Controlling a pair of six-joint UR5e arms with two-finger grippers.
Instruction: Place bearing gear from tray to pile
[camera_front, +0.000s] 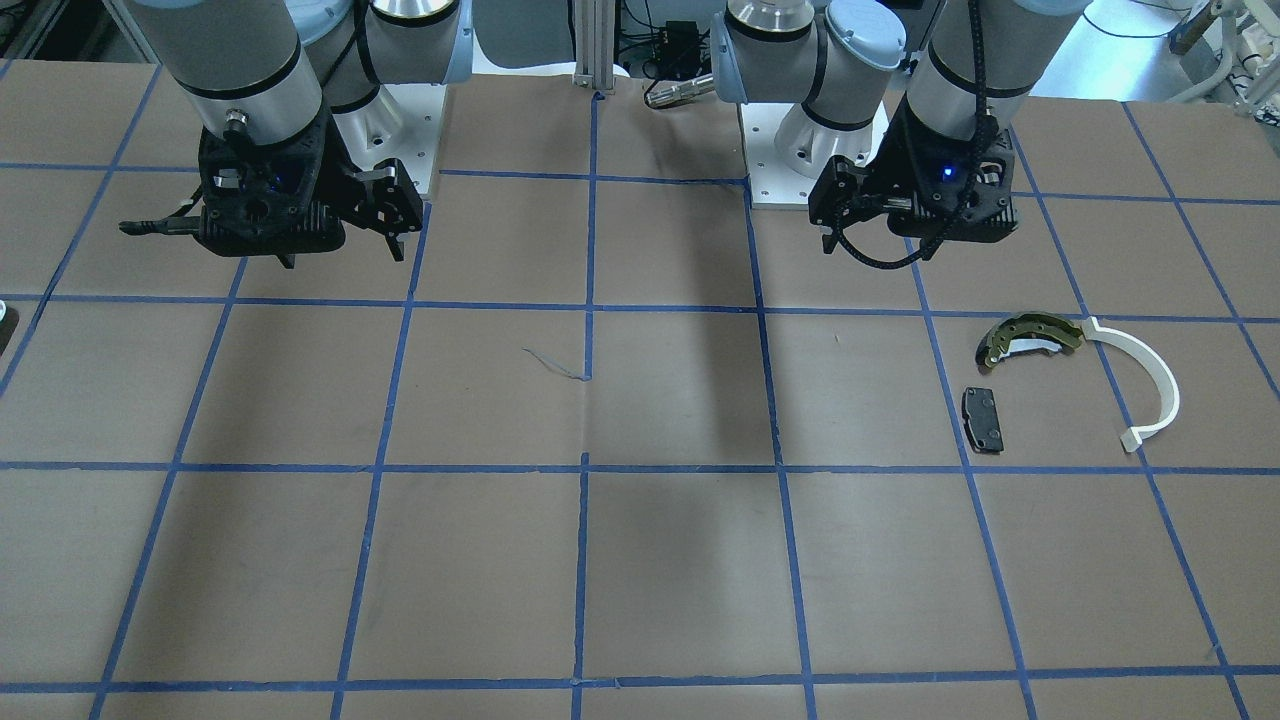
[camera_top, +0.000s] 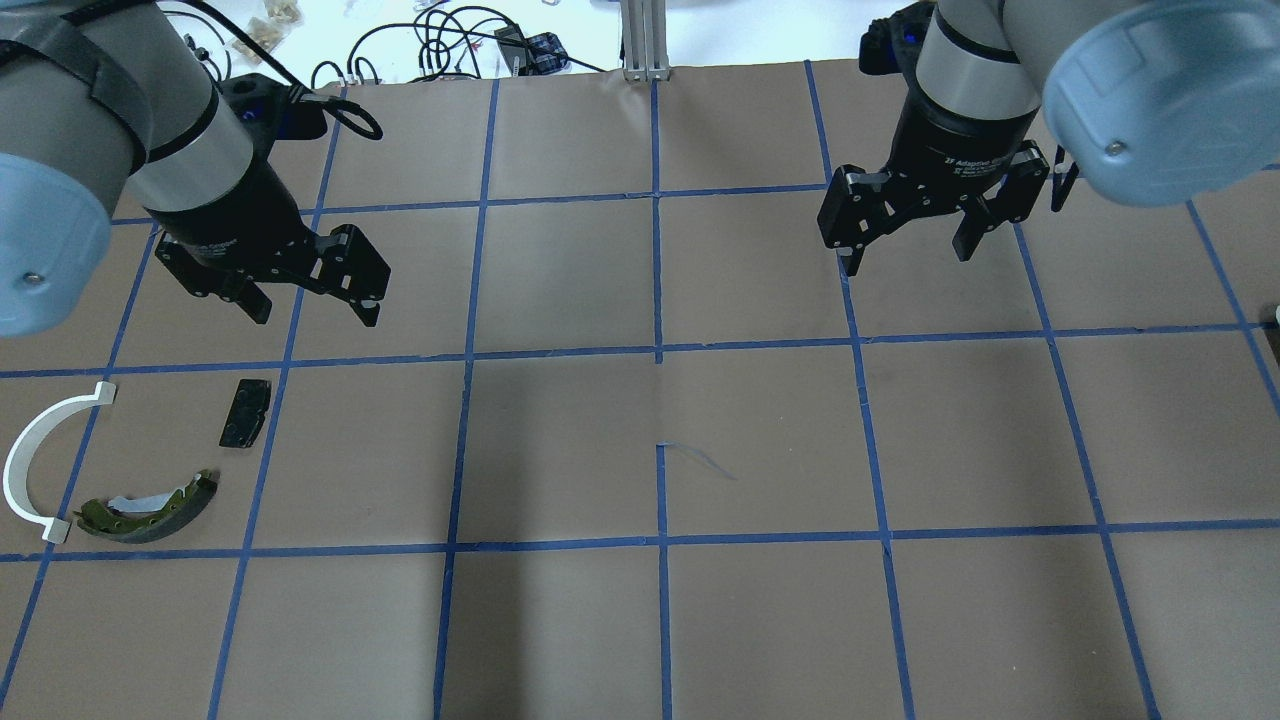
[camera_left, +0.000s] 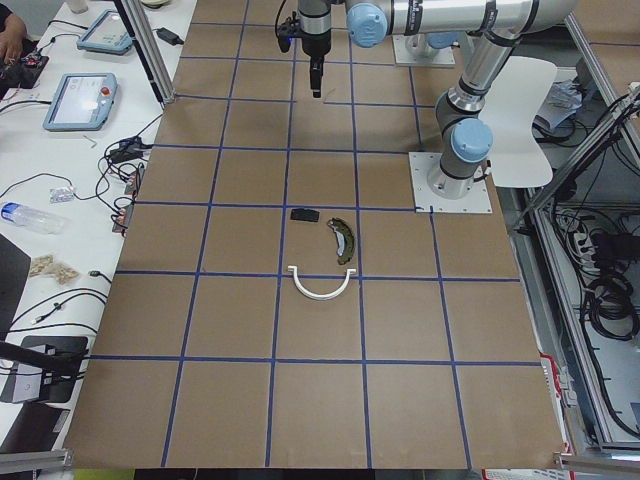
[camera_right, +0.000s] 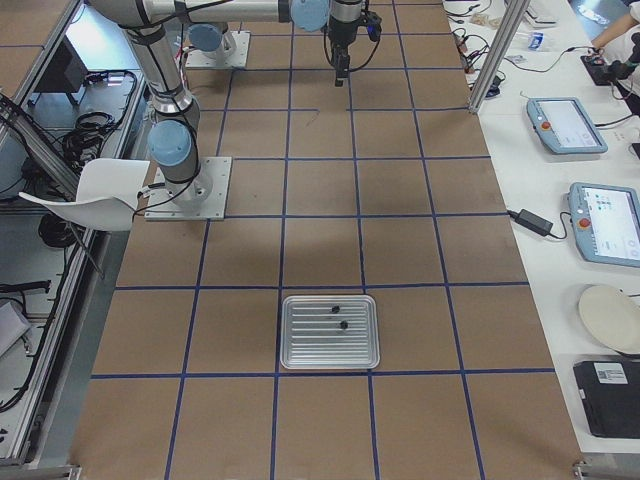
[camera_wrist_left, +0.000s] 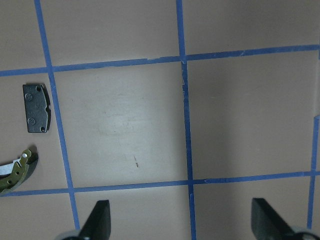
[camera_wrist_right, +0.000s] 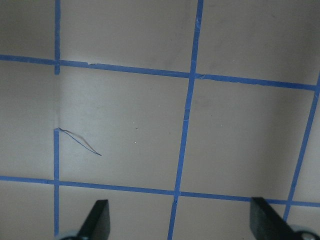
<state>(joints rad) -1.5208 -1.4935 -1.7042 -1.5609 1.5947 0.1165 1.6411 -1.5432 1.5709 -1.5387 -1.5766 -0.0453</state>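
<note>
The pile lies on the brown table: a dark olive brake shoe (camera_top: 150, 515), a white arc strip (camera_top: 25, 465) and a small black pad (camera_top: 245, 412). My left gripper (camera_top: 315, 315) hangs open and empty above the table, well away from the black pad (camera_wrist_left: 36, 108). My right gripper (camera_top: 905, 258) is open and empty too, over bare paper on the other half. The ribbed metal tray (camera_right: 300, 350) shows in the exterior right view at the table's right end. Two small dark parts (camera_right: 343, 324) lie on it, too small to tell which is the bearing gear.
Blue tape lines (camera_top: 660, 350) grid the table. A metal post (camera_top: 645, 40) stands at the table's edge between the arms. Benches with tablets (camera_right: 565, 125), cables and a person's hand (camera_right: 612, 40) run along the operators' side.
</note>
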